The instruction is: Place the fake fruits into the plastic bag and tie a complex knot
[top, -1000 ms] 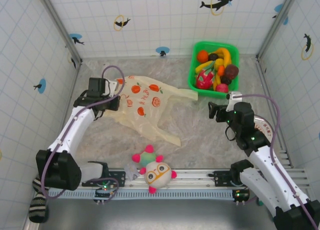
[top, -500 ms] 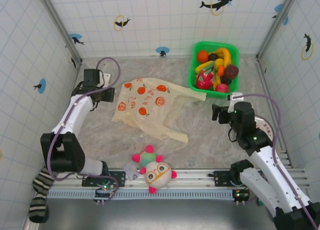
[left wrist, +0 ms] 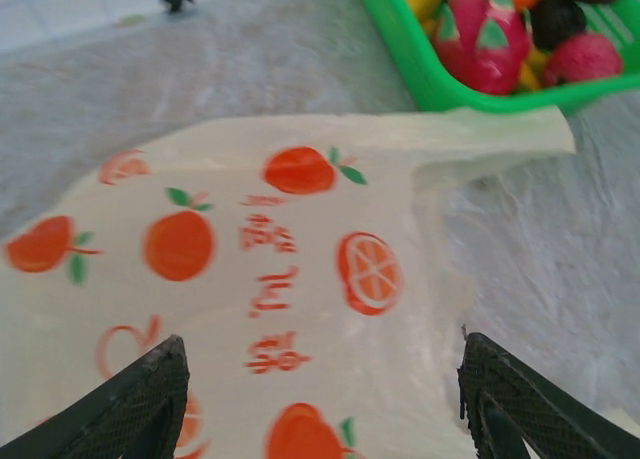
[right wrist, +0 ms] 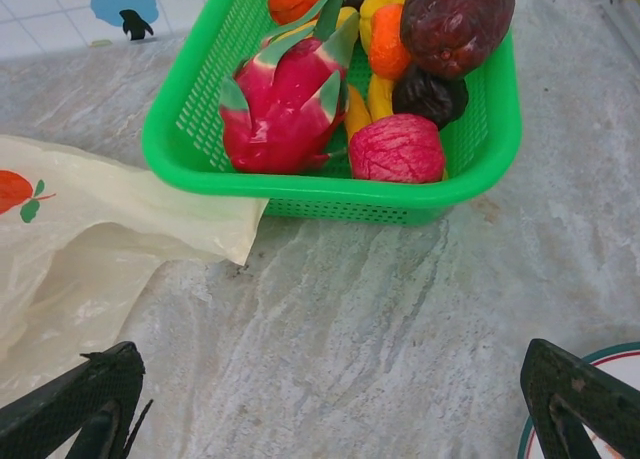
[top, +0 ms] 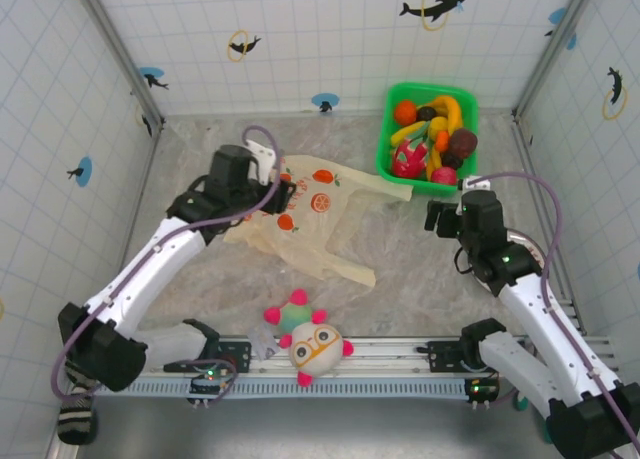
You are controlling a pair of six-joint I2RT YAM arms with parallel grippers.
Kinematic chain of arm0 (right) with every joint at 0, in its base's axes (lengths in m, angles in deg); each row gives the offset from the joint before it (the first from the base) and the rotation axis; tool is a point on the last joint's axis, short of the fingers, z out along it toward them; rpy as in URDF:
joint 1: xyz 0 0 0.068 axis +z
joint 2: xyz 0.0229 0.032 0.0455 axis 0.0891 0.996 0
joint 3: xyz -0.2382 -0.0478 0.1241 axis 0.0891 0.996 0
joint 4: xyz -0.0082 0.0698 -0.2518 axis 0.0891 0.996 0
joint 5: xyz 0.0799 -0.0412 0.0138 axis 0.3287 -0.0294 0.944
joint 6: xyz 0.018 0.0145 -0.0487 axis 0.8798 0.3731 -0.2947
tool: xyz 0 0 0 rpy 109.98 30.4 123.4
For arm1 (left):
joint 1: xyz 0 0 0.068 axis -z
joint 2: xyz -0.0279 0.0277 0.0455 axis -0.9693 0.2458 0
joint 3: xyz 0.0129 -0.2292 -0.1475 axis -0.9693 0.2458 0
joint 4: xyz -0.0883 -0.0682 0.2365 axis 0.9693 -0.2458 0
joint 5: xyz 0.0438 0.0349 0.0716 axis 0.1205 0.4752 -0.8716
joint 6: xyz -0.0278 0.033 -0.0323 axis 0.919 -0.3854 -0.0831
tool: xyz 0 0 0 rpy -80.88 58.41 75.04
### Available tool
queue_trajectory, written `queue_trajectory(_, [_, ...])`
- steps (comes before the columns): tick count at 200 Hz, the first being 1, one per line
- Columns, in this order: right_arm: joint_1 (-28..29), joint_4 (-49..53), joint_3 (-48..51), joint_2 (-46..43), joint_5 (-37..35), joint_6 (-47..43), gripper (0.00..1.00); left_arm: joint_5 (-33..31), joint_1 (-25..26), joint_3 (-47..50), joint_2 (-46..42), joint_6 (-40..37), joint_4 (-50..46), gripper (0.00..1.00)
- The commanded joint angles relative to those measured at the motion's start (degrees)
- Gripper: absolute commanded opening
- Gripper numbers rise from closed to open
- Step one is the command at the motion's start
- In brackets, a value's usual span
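As one bag [left wrist: 300,279] lies spread, one basket [right wrist: 330,187]

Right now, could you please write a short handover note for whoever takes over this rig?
Left gripper: open, empty, over the bag.
Right gripper: open, empty, facing the basket.
Bag lies flat, one handle beside the basket; fruits in the basket.
Done: nothing bagged, nothing tied.
Left: load the fruits, knot the handles.
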Motion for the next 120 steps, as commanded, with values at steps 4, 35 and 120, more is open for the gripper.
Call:
queue_trajectory(4, [0.6,-1.9,-2.0,-0.2,0.3,4.6,1.00,-13.2,9.0,-4.6,7.1,6.9,-3.9,0.73])
queue_trajectory(35, [0.6,-0.5,-1.7,-2.4,-1.8,6.1,1.00,-22.9,15.5,-16.4,21.6,8.8,-14.3,0.74])
queue_trajectory(120, [-0.2,3.7,-0.6,-10.4,-10.7,5.8,1.00,-35.6,22.4,-31.6,44.6,9.1,-23.0,0.84])
